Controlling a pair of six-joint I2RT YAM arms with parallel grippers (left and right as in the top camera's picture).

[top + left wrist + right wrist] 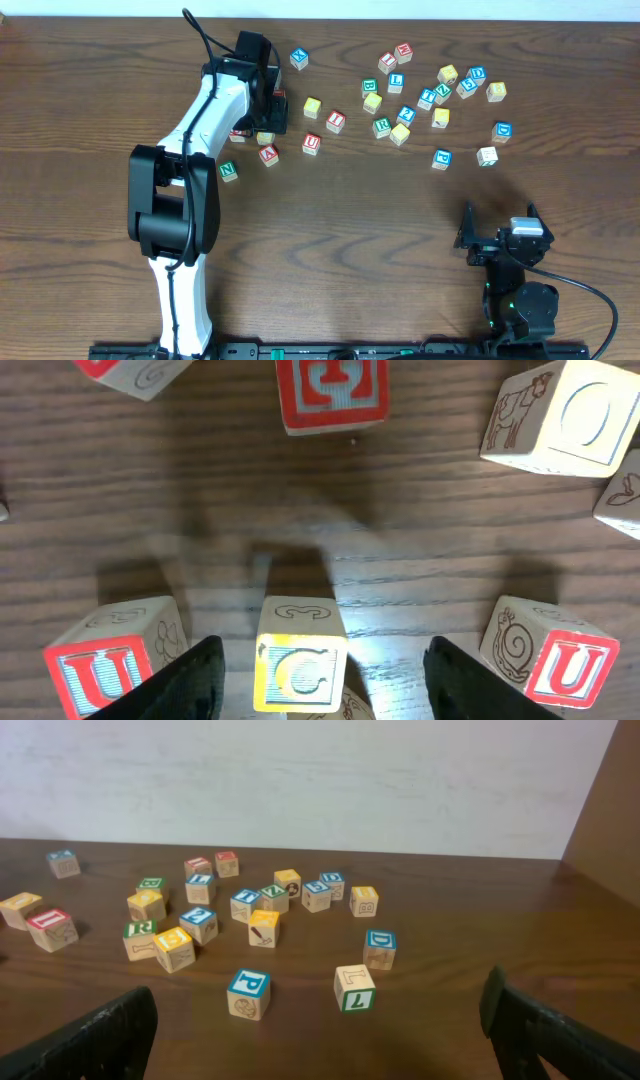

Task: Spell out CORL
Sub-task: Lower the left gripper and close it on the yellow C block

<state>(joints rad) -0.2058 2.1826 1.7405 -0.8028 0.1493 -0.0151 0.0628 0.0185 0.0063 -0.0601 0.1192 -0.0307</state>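
Observation:
In the left wrist view a yellow-faced C cube [300, 665] stands between my left gripper's [322, 650] two black fingers [190, 680]. A gap shows on each side, so the jaws are open around it and not touching. A cube with an O outline [565, 415] lies at the top right of that view. Overhead, the left gripper [264, 108] hangs over the left cluster of cubes. The green R cube [381, 127] and a blue cube that reads like an L [397, 83] lie in the right cluster. My right gripper [500, 225] rests open and empty at the front right.
Two red U cubes [95, 672] [565, 662] flank the left fingers closely, and another red cube [330, 390] lies ahead. Several loose cubes spread across the back right [445, 95]. A blue P cube [248, 993] and a green-lettered cube [355, 987] lie nearest the right gripper.

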